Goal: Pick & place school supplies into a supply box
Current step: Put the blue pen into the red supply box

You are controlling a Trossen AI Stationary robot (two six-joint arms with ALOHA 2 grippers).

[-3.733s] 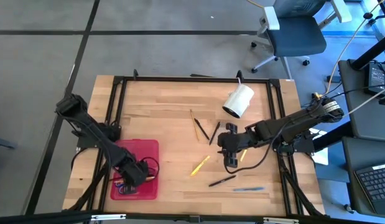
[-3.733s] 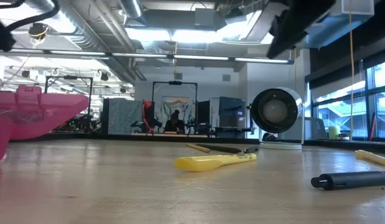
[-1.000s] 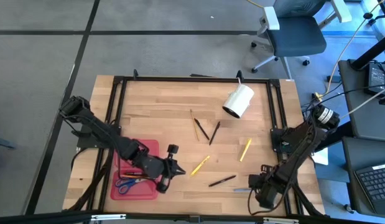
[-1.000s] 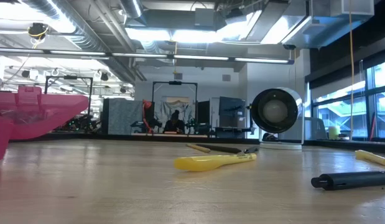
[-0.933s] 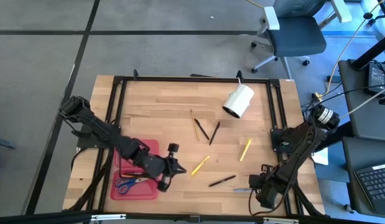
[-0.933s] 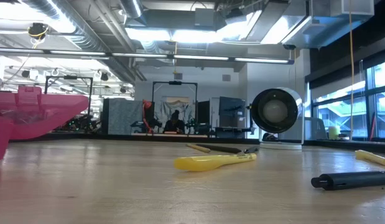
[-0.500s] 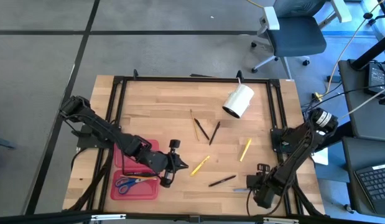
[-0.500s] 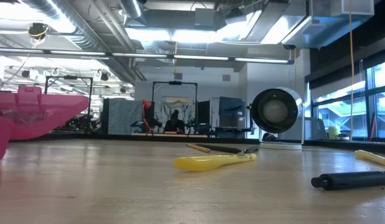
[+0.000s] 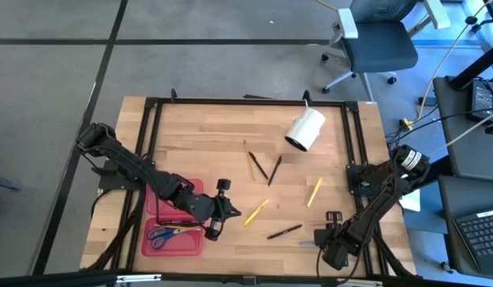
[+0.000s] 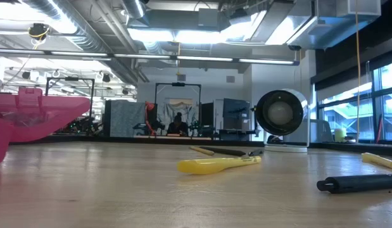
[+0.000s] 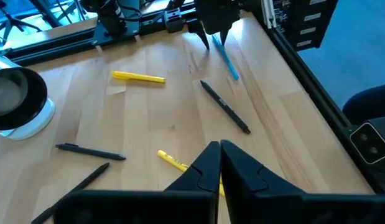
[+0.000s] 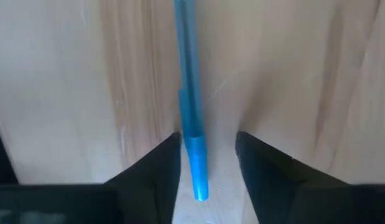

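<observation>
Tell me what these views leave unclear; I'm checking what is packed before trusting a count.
- Red case, high view: the left arm covers its upper half, so only the scissors, a dark pen and an orange pencil show inside.
- Low view: the case is cut off by the picture's edge; its inside is hidden.
- Blue pen, right wrist view: lies between the right gripper jaws; contact cannot be told.
- High view: that pen is mostly hidden under the gripper.
</observation>
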